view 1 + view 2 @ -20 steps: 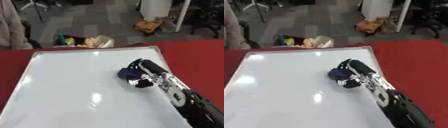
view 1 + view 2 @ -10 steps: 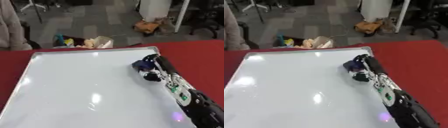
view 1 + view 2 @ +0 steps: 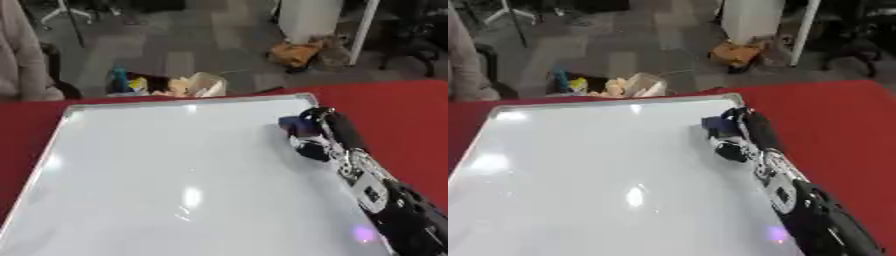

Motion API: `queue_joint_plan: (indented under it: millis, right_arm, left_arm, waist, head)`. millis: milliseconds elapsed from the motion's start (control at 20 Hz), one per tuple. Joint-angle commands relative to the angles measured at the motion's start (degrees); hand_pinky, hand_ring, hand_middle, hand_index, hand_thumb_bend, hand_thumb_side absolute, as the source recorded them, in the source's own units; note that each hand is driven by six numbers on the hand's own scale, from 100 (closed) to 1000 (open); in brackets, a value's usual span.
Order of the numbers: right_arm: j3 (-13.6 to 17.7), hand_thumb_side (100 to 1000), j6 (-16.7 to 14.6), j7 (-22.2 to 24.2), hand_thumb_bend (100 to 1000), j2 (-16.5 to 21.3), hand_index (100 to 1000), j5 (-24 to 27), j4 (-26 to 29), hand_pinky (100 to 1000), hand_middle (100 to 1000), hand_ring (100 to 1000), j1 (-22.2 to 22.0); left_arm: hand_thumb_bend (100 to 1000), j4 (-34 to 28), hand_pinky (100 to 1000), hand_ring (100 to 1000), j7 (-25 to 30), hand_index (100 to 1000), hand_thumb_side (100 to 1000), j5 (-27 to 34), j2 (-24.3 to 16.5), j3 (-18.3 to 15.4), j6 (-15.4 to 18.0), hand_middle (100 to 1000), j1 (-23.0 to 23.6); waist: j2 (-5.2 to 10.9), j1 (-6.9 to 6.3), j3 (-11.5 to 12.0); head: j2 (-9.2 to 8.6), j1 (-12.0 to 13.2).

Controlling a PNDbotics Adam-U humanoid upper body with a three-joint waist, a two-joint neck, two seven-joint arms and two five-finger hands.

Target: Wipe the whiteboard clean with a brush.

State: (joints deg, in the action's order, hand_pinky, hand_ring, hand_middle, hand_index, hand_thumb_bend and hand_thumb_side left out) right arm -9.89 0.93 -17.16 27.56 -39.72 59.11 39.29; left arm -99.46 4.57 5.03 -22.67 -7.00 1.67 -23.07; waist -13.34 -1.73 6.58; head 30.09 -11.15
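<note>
Brush [image 3: 293, 125] in right hand [image 3: 319, 140] near whiteboard [image 3: 157, 170] edge.

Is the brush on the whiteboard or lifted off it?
On it, as far as shows: the right hand holds the blue brush against the whiteboard near its far right corner.

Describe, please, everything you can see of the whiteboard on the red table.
The whiteboard is a large white glossy panel in a thin silver frame, lying flat on the red table and showing glare spots from lights above. No marks show on its surface. Near its far right corner the right hand presses a dark blue brush onto it, the arm lying along its right edge.
</note>
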Motion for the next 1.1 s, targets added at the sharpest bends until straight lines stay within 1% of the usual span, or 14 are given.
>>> queue_joint_plan:
  millis: [50,200,350,500,750,900,1100]
  right_arm:
    - [0.7,373,0.1,-0.4,196,1.9,723,0.0,0.3,393,498,431,0.7]
    - [0.8,374,0.1,-0.4,198,1.9,722,0.0,0.3,394,496,434,0.7]
    - [1.8,374,1.1,-1.6,199,2.8,721,0.8,1.0,394,494,434,0.5]
    - [1.3,378,1.0,-1.2,195,3.1,726,1.1,1.4,402,499,440,0.1]
    - [-0.6,393,-1.1,2.7,184,2.7,734,-0.4,0.6,418,507,454,-0.3]
    - [-2.1,403,-3.1,5.6,185,2.1,738,-2.0,-0.2,425,512,459,-0.4]
    - [-3.0,424,-5.3,9.5,193,1.5,747,-3.4,-0.6,438,522,470,-0.3]
  left_arm:
    - [753,-0.9,529,600,-0.1,740,843,0.1,-1.6,-0.7,0.1,610,-0.4]
    - [753,-0.9,528,601,-0.1,740,842,0.1,-1.6,-0.7,0.1,611,-0.4]
    - [754,-0.9,528,601,-0.2,740,842,0.1,-1.6,-0.7,0.1,611,-0.3]
    - [754,-0.9,528,602,-0.2,740,842,0.1,-1.6,-0.7,0.0,611,-0.3]
    - [753,-0.9,527,602,-0.1,740,842,0.1,-1.6,-0.7,0.0,611,-0.3]
    - [752,-0.8,527,603,-0.1,740,843,0.1,-1.5,-0.7,0.0,611,-0.2]
    - [751,-0.8,527,603,-0.1,740,843,0.1,-1.5,-0.6,0.0,612,-0.2]
  waist:
    - [1.23,-0.04,0.0]
    - [1.25,-0.03,-0.1]
    - [1.35,0.15,-0.2]
    - [1.40,0.29,-0.3]
    - [1.41,0.25,-0.2]
    - [1.44,0.12,-0.1]
    - [1.46,0.05,-0.1]
  head:
    - [-0.53,0.2]
    - [-0.52,0.2]
    - [-0.49,0.3]
    - [-0.45,0.4]
    - [-0.40,0.4]
    - [-0.25,0.5]
    - [-0.15,0.5]
